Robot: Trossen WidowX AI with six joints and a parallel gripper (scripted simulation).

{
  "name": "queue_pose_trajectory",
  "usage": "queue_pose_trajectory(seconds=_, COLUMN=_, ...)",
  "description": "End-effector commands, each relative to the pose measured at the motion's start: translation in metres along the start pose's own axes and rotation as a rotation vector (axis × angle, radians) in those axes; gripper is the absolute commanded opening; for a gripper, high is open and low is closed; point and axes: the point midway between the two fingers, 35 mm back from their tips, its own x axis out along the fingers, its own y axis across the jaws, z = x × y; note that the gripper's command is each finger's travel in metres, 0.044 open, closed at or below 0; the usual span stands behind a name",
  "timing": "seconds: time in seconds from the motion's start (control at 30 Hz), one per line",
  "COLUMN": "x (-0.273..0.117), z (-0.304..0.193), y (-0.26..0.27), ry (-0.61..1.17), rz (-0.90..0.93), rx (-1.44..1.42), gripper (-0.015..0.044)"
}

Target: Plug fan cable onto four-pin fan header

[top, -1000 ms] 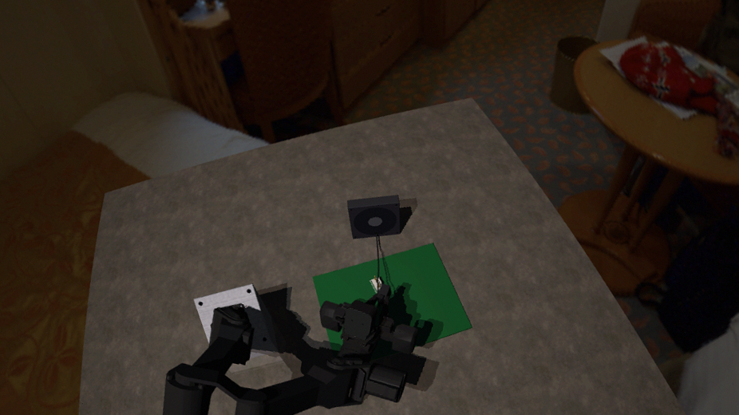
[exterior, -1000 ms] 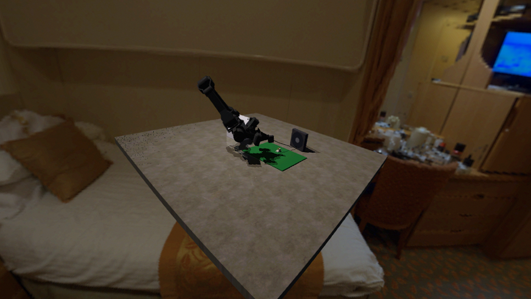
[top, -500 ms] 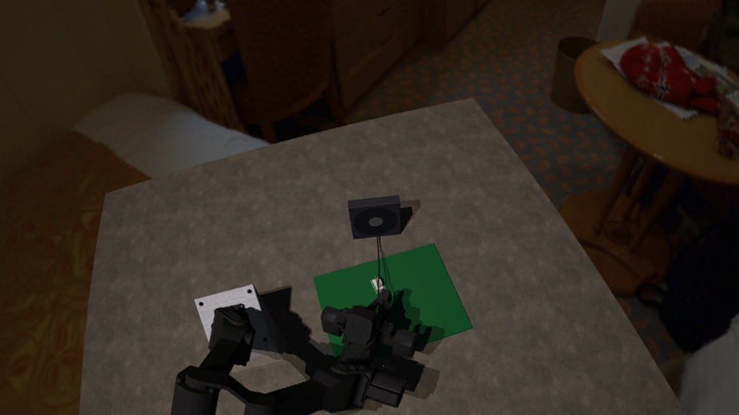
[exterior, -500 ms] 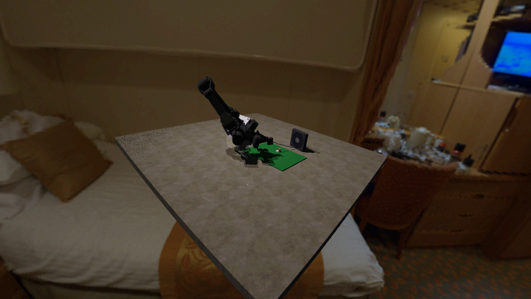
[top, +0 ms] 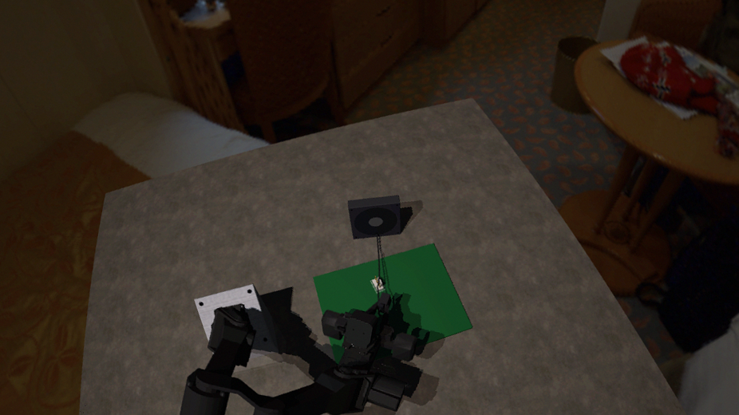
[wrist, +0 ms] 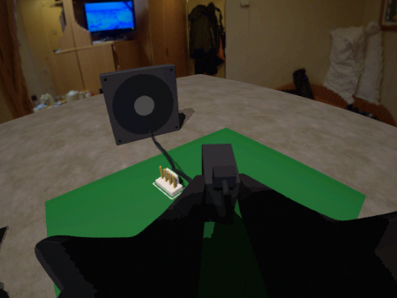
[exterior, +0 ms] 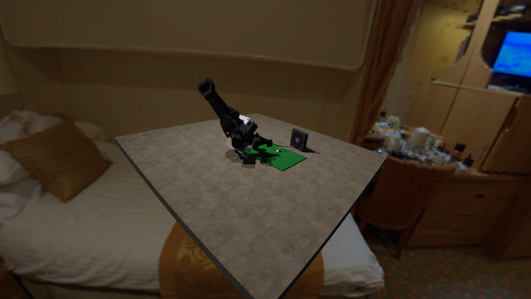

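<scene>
My gripper (top: 380,306) (exterior: 266,142) (wrist: 220,181) is shut on the black plug (wrist: 216,155) and holds it above the green board (top: 439,293) (exterior: 287,160) (wrist: 93,212). The white four-pin header (top: 376,283) (exterior: 278,150) (wrist: 168,185) stands on the board with its gold pins bare. In the wrist view it is left of the plug and farther off. The dark square fan (top: 376,217) (exterior: 299,139) (wrist: 144,106) stands upright beyond the board. Its cable (wrist: 163,152) runs past the header toward the plug. The plug's underside and the cable's end are hidden.
A pale plate (top: 224,295) with holes lies beneath the arm's base, left of the board in the top view. The arm's links stretch over the near part of the board. The grey table (top: 223,207) (exterior: 214,197) carries everything.
</scene>
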Motion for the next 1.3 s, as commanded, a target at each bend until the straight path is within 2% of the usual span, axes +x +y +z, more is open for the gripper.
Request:
queue_pose_trajectory(seconds=0.0, x=0.0, z=-0.003, y=-0.001, ry=-0.005, rz=-0.003, rx=-0.004, gripper=0.0)
queue_pose_trajectory(seconds=1.27, x=0.006, z=-0.034, y=-0.001, ry=-0.004, rz=-0.002, rx=-0.004, gripper=0.0)
